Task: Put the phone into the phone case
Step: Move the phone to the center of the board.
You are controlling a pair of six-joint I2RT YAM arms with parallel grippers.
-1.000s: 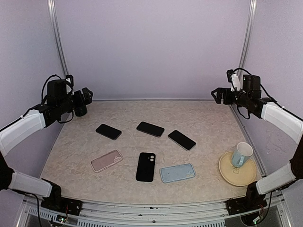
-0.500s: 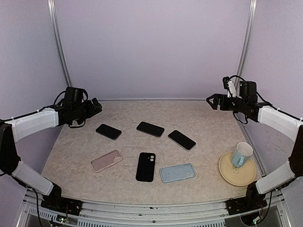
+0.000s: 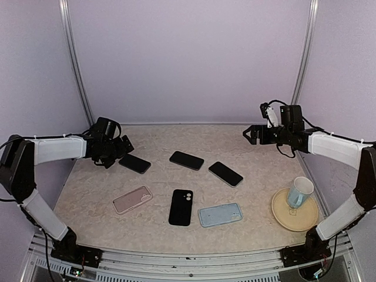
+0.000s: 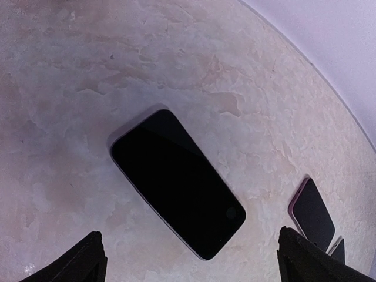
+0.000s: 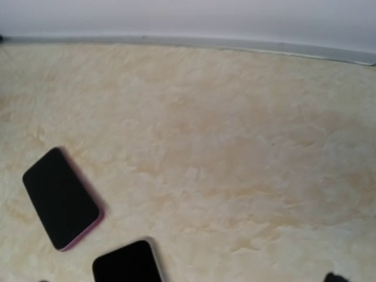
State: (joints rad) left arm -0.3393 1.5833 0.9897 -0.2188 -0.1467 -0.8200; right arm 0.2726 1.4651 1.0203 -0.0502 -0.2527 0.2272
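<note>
Mottled beige tabletop (image 3: 258, 170) is shown with nothing fitted yet: neither the pink case (image 3: 132, 200) nor the blue case (image 3: 220, 214) is filled. The left gripper (image 3: 120, 147) and right gripper (image 3: 254, 133) are spread wide and empty. The phone (image 4: 176, 182) judged to be targeted is laid flat, screen up, just beneath the left gripper. In the overhead view its long axis is set diagonally, far-left to near-right.

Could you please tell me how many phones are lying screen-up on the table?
3, in a far row: left phone near the left gripper, middle phone, right phone. None looks hidden.
</note>
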